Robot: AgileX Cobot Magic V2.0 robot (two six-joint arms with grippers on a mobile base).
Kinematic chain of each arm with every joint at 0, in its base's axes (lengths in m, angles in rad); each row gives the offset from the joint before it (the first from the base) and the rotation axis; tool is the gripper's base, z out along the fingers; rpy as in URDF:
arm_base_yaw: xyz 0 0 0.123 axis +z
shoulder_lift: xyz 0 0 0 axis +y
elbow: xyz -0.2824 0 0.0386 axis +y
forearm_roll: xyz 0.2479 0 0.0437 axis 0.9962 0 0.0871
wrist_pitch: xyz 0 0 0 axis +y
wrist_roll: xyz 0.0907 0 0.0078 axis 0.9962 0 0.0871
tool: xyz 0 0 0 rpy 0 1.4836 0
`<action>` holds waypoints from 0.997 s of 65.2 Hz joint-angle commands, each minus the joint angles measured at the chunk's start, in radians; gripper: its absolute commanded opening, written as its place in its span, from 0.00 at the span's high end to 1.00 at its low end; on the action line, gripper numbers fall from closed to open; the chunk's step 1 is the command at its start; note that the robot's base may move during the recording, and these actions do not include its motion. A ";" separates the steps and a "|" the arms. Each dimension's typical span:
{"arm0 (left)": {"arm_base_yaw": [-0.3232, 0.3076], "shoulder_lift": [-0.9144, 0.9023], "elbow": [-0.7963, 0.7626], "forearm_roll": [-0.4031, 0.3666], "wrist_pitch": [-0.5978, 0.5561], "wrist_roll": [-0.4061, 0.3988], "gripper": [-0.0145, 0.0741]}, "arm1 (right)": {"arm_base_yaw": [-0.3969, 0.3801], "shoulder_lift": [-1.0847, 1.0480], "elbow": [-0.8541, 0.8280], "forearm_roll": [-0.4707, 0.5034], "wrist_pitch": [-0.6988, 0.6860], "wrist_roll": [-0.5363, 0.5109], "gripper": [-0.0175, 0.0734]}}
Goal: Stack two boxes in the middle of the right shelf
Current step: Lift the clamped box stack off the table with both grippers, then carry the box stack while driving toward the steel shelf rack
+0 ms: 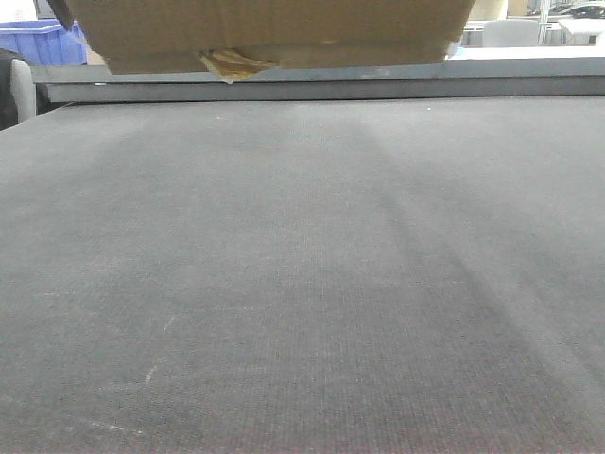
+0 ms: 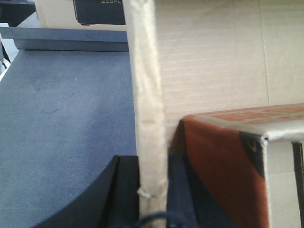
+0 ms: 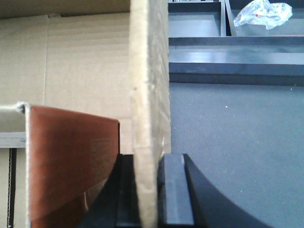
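A tan cardboard box with a tuft of yellowish tape hangs at the top of the front view, above a grey flat surface. My left gripper is shut on the box's left wall. My right gripper is shut on its right wall. Both wrist views look into the box, where a red-brown carton lies. The shelf's steel rail runs along the far edge of the surface. A second tan box with a dark panel stands beyond it.
Blue plastic bins stand at the back left. In the right wrist view, dark trays lie beyond the surface, one holding crumpled clear plastic. A grey upright stands at the left edge.
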 commanded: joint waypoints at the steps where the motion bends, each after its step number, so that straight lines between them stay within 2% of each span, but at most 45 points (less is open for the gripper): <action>1: 0.000 -0.009 -0.014 -0.004 -0.050 -0.005 0.96 | -0.002 -0.017 -0.013 -0.012 -0.109 0.001 0.97; 65: 0.000 -0.009 -0.014 -0.004 -0.050 -0.005 0.96 | -0.002 -0.017 -0.013 -0.012 -0.109 0.001 0.97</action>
